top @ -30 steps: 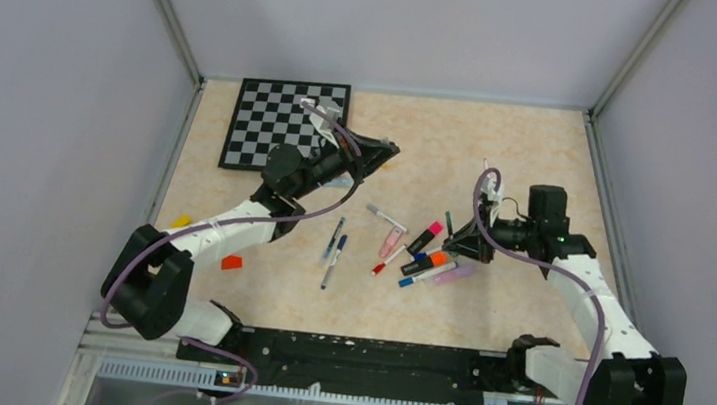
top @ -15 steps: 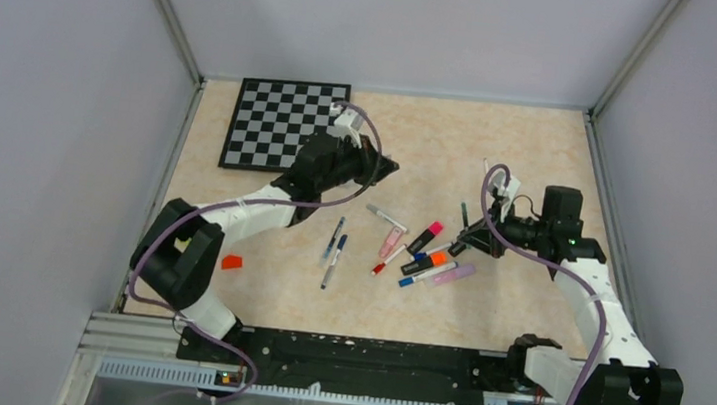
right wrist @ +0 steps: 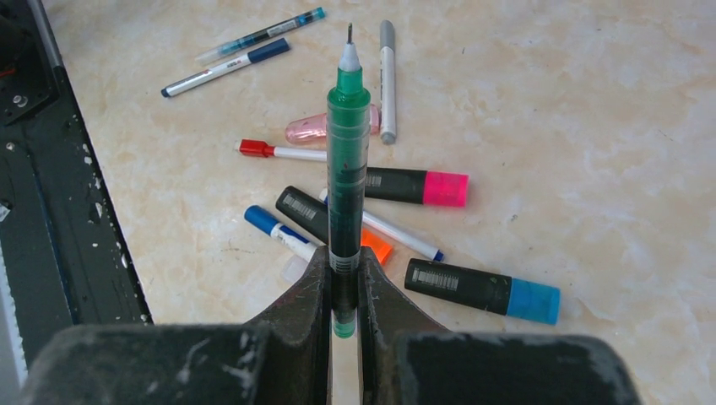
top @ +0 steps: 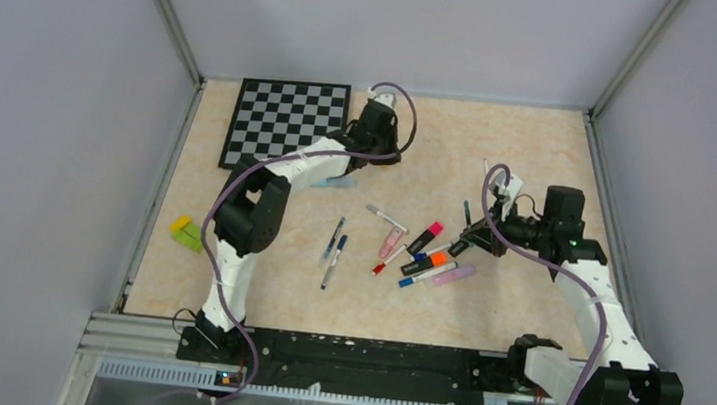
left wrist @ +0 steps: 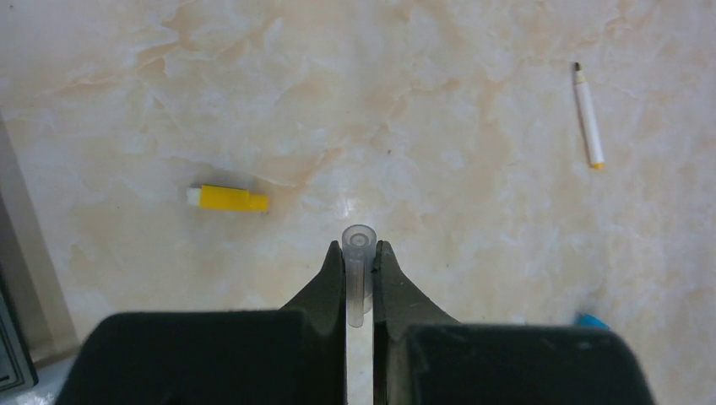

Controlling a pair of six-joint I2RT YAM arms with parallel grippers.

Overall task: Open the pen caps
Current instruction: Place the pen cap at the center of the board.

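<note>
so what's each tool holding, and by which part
Left tool: a clear pen cap, pinched by its sides. Right tool: the uncapped green pen, gripped near its back end, tip pointing up.

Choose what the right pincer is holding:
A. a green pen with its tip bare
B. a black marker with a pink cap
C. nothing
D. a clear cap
A: in the right wrist view, the right pincer is shut on the green pen, whose uncapped tip points up.
</note>
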